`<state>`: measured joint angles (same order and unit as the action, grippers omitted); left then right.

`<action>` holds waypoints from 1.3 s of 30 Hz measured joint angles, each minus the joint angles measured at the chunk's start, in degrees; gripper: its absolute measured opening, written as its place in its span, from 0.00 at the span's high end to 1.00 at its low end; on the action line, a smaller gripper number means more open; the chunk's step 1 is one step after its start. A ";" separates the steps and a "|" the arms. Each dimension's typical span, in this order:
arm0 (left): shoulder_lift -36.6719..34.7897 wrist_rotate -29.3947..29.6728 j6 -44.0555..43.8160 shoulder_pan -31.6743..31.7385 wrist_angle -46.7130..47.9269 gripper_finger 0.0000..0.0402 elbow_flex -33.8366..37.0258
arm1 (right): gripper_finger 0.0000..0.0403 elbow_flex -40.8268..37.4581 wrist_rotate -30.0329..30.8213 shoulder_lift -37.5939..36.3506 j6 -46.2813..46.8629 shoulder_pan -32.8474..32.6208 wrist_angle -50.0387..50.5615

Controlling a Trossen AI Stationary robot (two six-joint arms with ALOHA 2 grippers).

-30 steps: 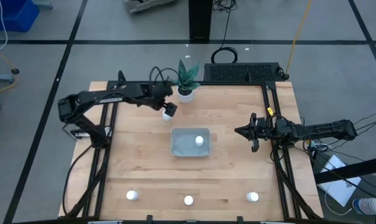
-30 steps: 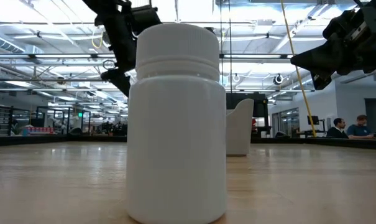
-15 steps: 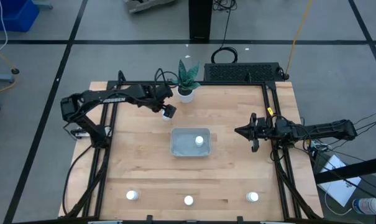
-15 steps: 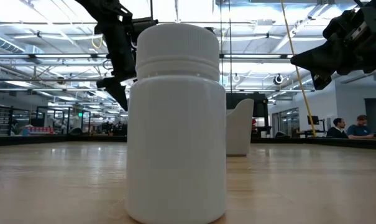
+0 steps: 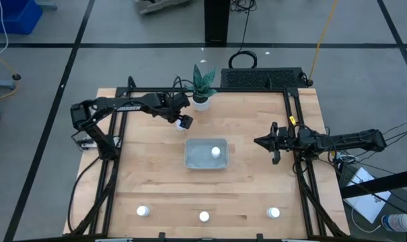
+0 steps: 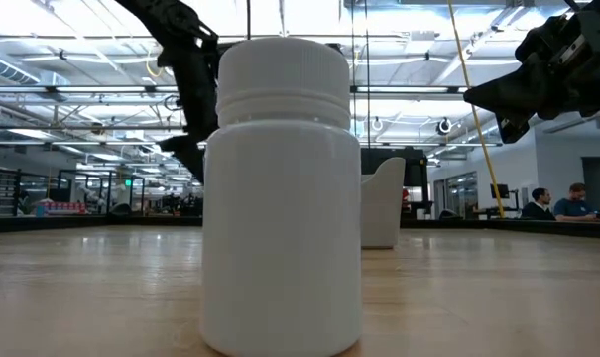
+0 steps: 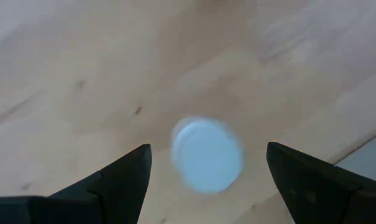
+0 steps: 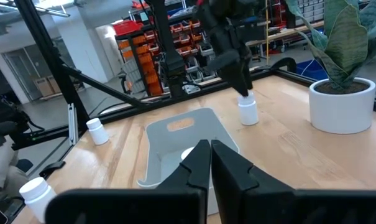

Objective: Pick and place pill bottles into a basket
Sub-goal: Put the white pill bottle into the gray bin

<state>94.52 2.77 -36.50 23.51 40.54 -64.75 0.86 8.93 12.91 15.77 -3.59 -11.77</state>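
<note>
My left gripper (image 5: 181, 118) is open and points down over a small white pill bottle (image 5: 186, 123) that stands on its base on the table near the plant pot. In the left wrist view its fingers stand on either side of the bottle's cap (image 7: 206, 155) with gaps, touching nothing. The pale grey-blue basket (image 5: 196, 161) sits mid-table with one bottle (image 5: 216, 152) in it. Three more bottles (image 5: 143, 211), (image 5: 204, 216), (image 5: 274, 213) stand along the near edge. My right gripper (image 5: 260, 142) is shut and empty, to the right of the basket.
A white plant pot (image 5: 201, 101) stands just behind the left gripper. A black ribbed box (image 5: 264, 78) lies at the far right corner. The middle near-edge bottle (image 6: 280, 198) fills the low view. Bare wood lies between the basket and the near bottles.
My left gripper has come down toward the bottle by the plant pot and shifted slightly toward the table's right edge. The bottle has stayed where it stood.
</note>
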 joint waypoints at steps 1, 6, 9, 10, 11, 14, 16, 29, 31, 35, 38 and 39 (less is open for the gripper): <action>0.40 -0.21 0.04 0.00 0.30 0.19 0.04 | 0.98 0.00 0.00 0.00 -0.01 0.01 0.01; 2.76 -2.31 0.41 -0.01 -0.15 0.19 -0.02 | 0.98 0.00 0.00 0.02 0.00 -0.01 -0.06; 3.01 -2.78 0.42 0.00 -0.24 0.19 0.00 | 0.99 0.00 0.00 0.02 -0.01 -0.01 -0.05; 2.99 -2.77 0.40 -0.01 -0.33 0.19 -0.02 | 0.99 0.00 0.00 0.02 -0.01 0.00 -0.09; 3.04 -2.76 0.40 0.00 -0.33 0.19 -0.02 | 0.99 0.00 0.00 0.02 0.00 0.01 -0.14; 3.01 -2.47 0.66 0.00 -0.30 0.19 -0.02 | 0.99 0.00 0.00 0.02 0.00 -0.01 -0.03; 3.02 -2.39 1.24 0.00 -0.10 0.19 -0.02 | 0.99 0.00 0.00 0.02 0.00 -0.01 -0.03; 3.01 -2.79 4.09 0.09 -0.14 0.32 -0.02 | 0.98 0.00 0.00 0.02 0.00 -0.01 -0.03; 3.01 -2.80 4.09 0.28 -0.12 0.36 -0.02 | 0.98 0.00 0.00 0.02 0.00 0.00 -0.03; 3.01 -3.24 3.52 0.44 0.11 0.43 -0.02 | 0.98 0.00 0.00 0.02 0.00 -0.01 -0.03; 3.01 -3.21 4.46 0.37 0.04 0.49 -0.02 | 0.98 0.00 0.00 0.02 0.00 0.01 -0.03; 3.00 -3.19 4.50 0.37 0.02 0.52 -0.02 | 0.98 0.00 0.00 0.02 0.00 0.01 -0.03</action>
<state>97.52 -0.43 -31.99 23.88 40.56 -64.77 0.86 8.93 12.93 15.77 -3.57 -11.79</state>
